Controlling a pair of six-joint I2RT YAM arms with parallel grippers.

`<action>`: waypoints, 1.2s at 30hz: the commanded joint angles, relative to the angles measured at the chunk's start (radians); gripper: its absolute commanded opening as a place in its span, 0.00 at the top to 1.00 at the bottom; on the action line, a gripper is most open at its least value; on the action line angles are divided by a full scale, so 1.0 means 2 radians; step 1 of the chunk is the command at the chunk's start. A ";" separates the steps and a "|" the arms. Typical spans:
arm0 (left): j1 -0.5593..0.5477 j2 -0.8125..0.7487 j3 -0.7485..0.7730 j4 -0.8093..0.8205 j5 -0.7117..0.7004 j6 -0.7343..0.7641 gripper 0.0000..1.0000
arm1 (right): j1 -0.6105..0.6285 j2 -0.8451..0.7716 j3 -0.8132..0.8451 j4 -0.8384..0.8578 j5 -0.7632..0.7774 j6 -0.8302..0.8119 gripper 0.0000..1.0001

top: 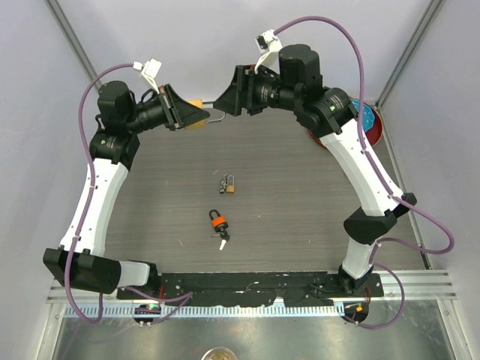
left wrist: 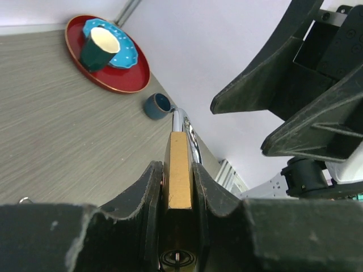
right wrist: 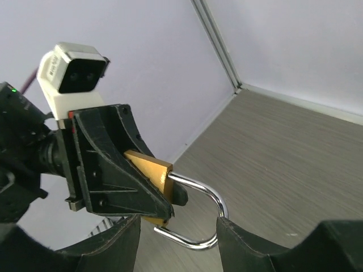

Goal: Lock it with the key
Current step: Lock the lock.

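Observation:
My left gripper (top: 189, 114) is shut on the body of a brass padlock (top: 198, 112) and holds it in the air at the back of the table, with the silver shackle (top: 216, 114) pointing right. In the left wrist view the brass body (left wrist: 178, 153) sits clamped between my fingers (left wrist: 139, 192). My right gripper (top: 223, 101) is open and is near the shackle (right wrist: 199, 211); its fingers are still clear of it. The shackle's lower leg looks free of the body. On the table lie an orange-and-black lock with a key (top: 220, 225) and a small brass padlock with keys (top: 228, 184).
A red plate (left wrist: 127, 79) at the back right carries a blue dish and a dark green cup (left wrist: 101, 46). A small blue cup (left wrist: 156, 106) stands beside it. The plate also shows behind the right arm in the top view (top: 375, 127). Walls enclose the table.

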 commanded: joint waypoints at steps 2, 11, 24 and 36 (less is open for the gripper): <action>-0.004 -0.022 0.043 -0.028 -0.026 0.041 1.00 | 0.009 0.016 0.033 -0.055 0.043 -0.023 0.41; -0.009 -0.023 0.038 -0.020 -0.018 0.033 1.00 | 0.014 0.015 -0.016 -0.040 0.089 -0.030 0.54; -0.013 -0.019 0.035 -0.019 -0.011 0.027 1.00 | 0.019 0.032 -0.022 0.001 0.076 -0.021 0.61; -0.019 -0.015 0.028 0.011 -0.005 0.001 1.00 | 0.019 0.034 -0.042 0.027 0.064 -0.013 0.94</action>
